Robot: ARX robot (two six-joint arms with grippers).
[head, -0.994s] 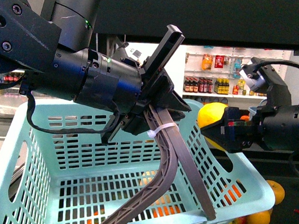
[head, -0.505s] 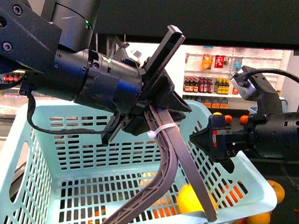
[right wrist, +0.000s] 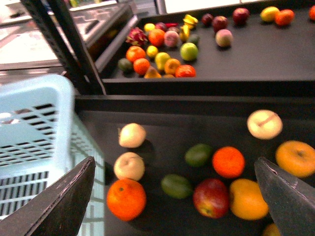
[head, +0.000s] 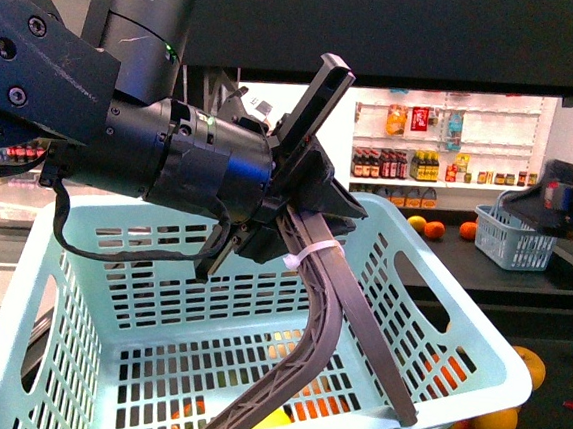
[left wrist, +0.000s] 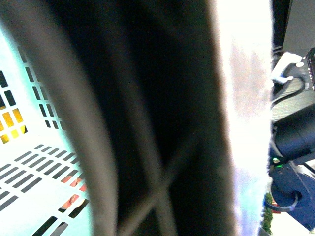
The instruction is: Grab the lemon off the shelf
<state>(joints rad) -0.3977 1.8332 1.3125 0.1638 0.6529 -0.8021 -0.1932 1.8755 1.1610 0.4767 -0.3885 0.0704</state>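
My left gripper is shut on the grey basket handle and holds up the pale teal basket. A patch of bright yellow, the lemon, lies low in the basket, mostly hidden behind the handle. In the left wrist view the blurred handle fills the frame. My right gripper is open and holds nothing. It hangs over the black shelf tray, beside the basket's corner. Only a dark part of the right arm shows at the front view's right edge.
Oranges, a red apple, green fruits and pale round fruits lie on the lower tray. The upper tray holds several mixed fruits. A black post rises next to the basket. A small pale blue basket stands far off.
Two seconds ago the right gripper held the lemon over the basket. It opened, the lemon fell in, and the arm has pulled away to the right. The left arm has not moved.
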